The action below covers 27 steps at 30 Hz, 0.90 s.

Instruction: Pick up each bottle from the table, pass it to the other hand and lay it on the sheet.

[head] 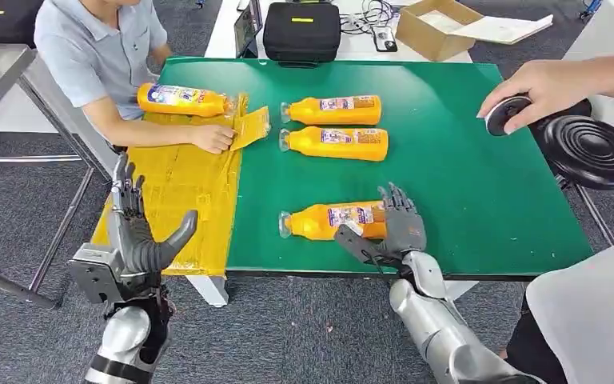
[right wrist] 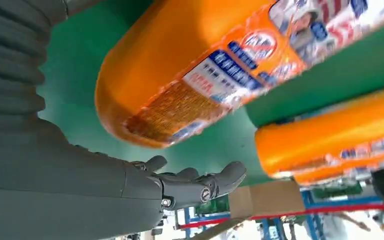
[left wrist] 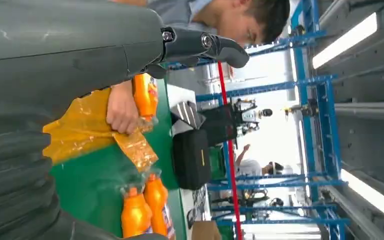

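Two silver jointed arms rise from the near edge of the head view. At the left, the left robot hand (head: 137, 232) hangs open off the bench's near left corner, palm sideways, dark fingers spread, thumb jutting right, holding nothing. At the right, the right robot hand (head: 396, 228) lies at the butt end of the nearest orange plastic bottle (head: 332, 220); its fingers reach past the bottle's base and its thumb points left across the body, but whether it truly grips the bottle cannot be told.

That bottle lies on its side on the green matte bench (head: 464, 160), clear cap to the left, with a glossy printed label in blue, white and orange around its rounded body. Two more orange bottles lie side by side farther back at mid-bench, the middle bottle (head: 336, 144) and the far bottle (head: 334, 110), caps also left. A fourth orange bottle (head: 184, 99) lies at the far end of the crinkled yellow plastic sheet (head: 180, 188) that covers the bench's left side.

A seated person's hand (head: 213, 138) pinches the sheet's right edge. At the far right another person's hand (head: 532, 92) holds a round black-and-white disc (head: 504, 114) above a black ribbed round stool seat (head: 596, 150). A black zipped case (head: 301, 32) and an open cardboard box (head: 436, 28) sit beyond the bench.
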Motion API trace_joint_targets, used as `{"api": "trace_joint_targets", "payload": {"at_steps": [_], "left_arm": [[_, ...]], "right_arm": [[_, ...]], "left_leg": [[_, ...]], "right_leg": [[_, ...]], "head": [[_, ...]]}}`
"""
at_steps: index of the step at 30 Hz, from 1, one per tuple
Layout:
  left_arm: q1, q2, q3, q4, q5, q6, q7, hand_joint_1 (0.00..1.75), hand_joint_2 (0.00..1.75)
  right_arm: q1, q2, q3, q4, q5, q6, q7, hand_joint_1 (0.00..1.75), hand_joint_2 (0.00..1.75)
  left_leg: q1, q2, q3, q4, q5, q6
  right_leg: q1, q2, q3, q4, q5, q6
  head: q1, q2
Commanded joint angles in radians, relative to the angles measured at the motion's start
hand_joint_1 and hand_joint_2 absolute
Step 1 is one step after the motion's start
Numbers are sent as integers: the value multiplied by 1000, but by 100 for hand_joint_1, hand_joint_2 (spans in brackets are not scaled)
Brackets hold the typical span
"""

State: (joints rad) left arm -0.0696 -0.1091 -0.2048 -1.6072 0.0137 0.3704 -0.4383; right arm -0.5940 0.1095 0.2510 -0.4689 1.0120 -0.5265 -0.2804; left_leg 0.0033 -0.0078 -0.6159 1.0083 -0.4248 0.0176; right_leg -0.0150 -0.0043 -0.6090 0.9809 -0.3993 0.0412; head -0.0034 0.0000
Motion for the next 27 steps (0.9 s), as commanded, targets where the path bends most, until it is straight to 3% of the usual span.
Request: {"api": "trace_joint_targets", "payload": {"at_steps": [1,12,14,21,24,27], "left_arm": [[-59,0,-43,107,50,-49,49,0,175],[-63,-1,-57,113,61,-74,69,0,175],[-70,-2,-62,123,69,-86,77,0,175],[-93,-7,-77,157,85,-105,76,0,175],[-91,-6,-74,157,89,-100,66,0,175],[-83,-11,-64,146,89,-77,44,0,175]], "right_arm": [[-98,-22,108,168,53,124,115,0,175],[-114,-43,158,174,112,215,179,2,175],[-120,-48,169,183,122,246,181,171,175],[-94,-66,152,191,103,277,143,175,175],[-52,-54,45,177,-23,223,-16,175,175],[-37,-33,-39,169,-129,240,-110,175,175]], "left_leg": [[0,-1,4,0,-1,-1],[0,0,5,-1,-1,-1],[0,0,4,-1,0,-1],[0,-2,6,-1,0,-1],[1,-3,8,-2,0,-1],[1,-1,8,-1,0,-1]], "right_leg": [[0,-1,4,0,-1,-1],[1,-2,6,-1,-2,-2],[0,-2,4,-1,-1,-1],[1,-3,6,-2,-1,-1],[1,-4,9,-3,-2,-1],[1,-3,8,-2,-1,-1]], "head": [[0,0],[0,0],[0,0],[0,0],[0,0],[0,0]]}}
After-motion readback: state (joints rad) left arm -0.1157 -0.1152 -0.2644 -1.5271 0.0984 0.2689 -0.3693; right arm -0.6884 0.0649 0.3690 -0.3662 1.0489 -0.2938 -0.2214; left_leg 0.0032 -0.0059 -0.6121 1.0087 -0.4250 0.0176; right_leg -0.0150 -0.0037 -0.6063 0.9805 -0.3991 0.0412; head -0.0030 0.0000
